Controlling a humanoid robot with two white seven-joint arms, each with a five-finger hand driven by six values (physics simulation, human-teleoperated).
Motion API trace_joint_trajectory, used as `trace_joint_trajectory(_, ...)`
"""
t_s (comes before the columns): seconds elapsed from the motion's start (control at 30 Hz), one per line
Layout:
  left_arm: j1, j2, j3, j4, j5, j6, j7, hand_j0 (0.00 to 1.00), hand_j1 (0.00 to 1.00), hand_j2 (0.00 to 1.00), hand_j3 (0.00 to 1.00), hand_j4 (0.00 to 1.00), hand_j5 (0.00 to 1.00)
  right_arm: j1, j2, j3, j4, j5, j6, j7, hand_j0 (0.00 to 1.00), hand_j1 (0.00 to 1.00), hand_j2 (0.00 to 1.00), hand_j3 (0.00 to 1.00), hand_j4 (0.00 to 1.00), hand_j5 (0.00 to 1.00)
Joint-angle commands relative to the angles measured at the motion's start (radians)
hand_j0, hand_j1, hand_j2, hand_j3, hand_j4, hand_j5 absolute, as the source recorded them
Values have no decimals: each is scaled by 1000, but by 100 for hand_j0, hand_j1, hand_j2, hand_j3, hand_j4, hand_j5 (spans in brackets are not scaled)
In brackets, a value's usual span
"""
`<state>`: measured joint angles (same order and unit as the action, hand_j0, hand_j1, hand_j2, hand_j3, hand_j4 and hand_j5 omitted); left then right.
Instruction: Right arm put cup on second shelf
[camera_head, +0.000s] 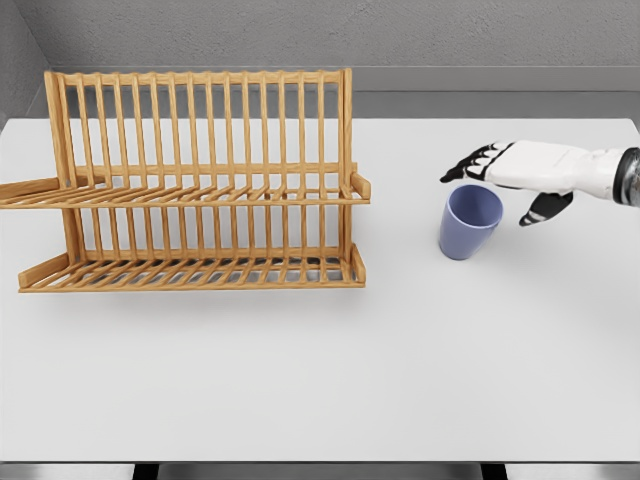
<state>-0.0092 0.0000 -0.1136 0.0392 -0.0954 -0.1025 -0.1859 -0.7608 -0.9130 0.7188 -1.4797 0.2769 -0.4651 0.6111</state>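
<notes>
- Cup, blue, stands open-end up on the white table, right of centre.
- Right hand hovers just above-right of it, fingers spread, gripping nothing.
- Wooden rack fills the left.

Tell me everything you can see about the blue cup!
The cup is a plain blue-purple tumbler with no handle, smooth like plastic, wider at its open rim and narrower at the base. It stands upright on the white table, leaning slightly in this view, and looks empty. It sits to the right of the wooden rack, apart from it. The right hand is spread open just behind and above its rim; whether it touches is unclear.
</notes>
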Motion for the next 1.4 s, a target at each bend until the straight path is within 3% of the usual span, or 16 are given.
trace_joint_trajectory(0.0,0,0,0,-1,0,0,-1,100,100,100,100,100,100,-6,29,27,36,-2,2,0,100,100,100,100,100,100)
trace_joint_trajectory(0.53,0,0,0,1,0,1,0,100,100,100,100,100,100,-18,54,77,76,-2,3,0,99,99,99,99,99,99)
trace_joint_trajectory(0.57,0,0,0,1,0,0,-1,100,100,100,100,100,100,-18,54,77,79,-2,2,0,87,87,87,87,87,87)
trace_joint_trajectory(0.67,2,0,0,1,0,0,0,100,100,100,100,100,100,-21,54,77,78,-2,2,0,70,70,70,70,70,70)
trace_joint_trajectory(0.8,0,0,0,1,0,1,0,100,100,100,100,100,100,-21,54,77,76,-2,2,0,67,67,67,67,67,67)
trace_joint_trajectory(1.37,0,0,0,1,0,0,0,100,100,100,100,100,100,-72,40,65,61,-4,-4,0,67,67,67,67,67,67)
